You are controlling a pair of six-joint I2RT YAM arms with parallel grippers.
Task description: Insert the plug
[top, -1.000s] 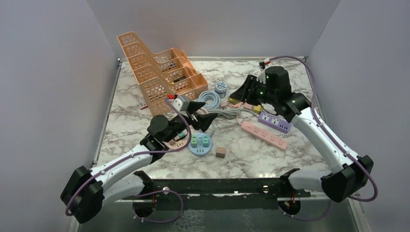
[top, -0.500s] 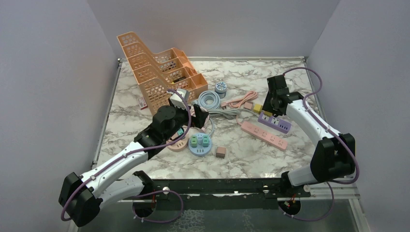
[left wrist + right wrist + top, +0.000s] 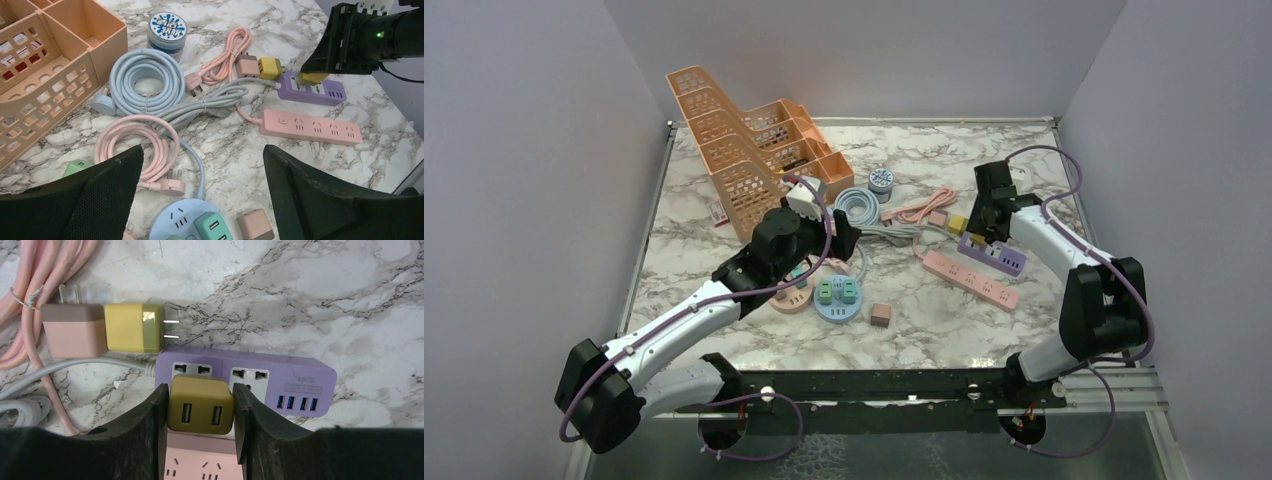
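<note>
My right gripper (image 3: 201, 412) is shut on a mustard two-port USB charger plug (image 3: 200, 405). It holds the plug upright over the left socket of the purple power strip (image 3: 300, 375). The prongs are hidden under the plug, so I cannot tell whether they are in the socket. In the top view the right gripper (image 3: 986, 222) is at the left end of the purple strip (image 3: 1002, 257). My left gripper (image 3: 202, 195) is open and empty, hovering over the cables near the round blue socket hub (image 3: 177, 227).
A loose yellow plug (image 3: 134, 327) and a pink plug (image 3: 74, 330) lie just beyond the purple strip. A pink power strip (image 3: 972, 278) lies in front of it. Orange baskets (image 3: 744, 150), coiled cables (image 3: 856, 205), a blue tin (image 3: 881, 180) and a small brown cube (image 3: 881, 315) are around the middle.
My right arm has folded back and brought its gripper with the mustard plug down onto the purple strip's left end. My left gripper has come down and turned toward the cables.
</note>
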